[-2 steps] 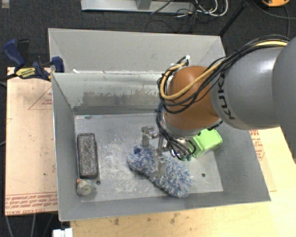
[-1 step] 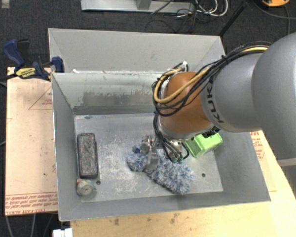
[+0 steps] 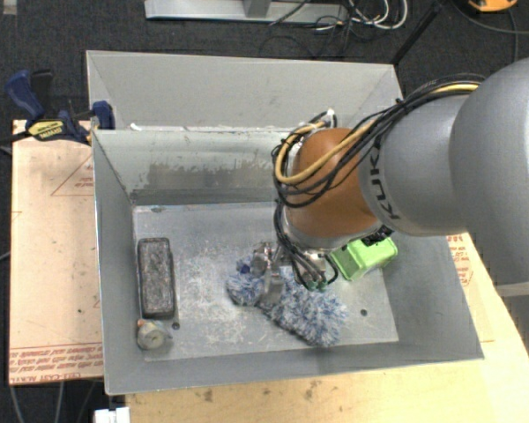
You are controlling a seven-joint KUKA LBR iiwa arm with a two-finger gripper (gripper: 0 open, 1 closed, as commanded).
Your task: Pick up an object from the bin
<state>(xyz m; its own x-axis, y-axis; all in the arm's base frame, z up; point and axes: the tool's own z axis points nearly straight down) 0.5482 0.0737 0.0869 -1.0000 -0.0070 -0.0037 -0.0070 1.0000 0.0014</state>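
My gripper (image 3: 271, 280) is low in the middle of the bin, its metal fingers pressed down into a fluffy blue-and-white cloth thing (image 3: 304, 314) that lies on the bin floor. The cloth spreads from under the fingers toward the front right. A bright green block (image 3: 363, 256) just right of the fingers is part of the gripper, mounted at the wrist. Whether the cloth is pinched between the fingers I cannot make out.
A long grey rectangular block (image 3: 156, 277) lies at the left side of the bin floor. A small round grey piece (image 3: 152, 335) sits just in front of it. The arm and its orange cover hang over the bin's middle and right.
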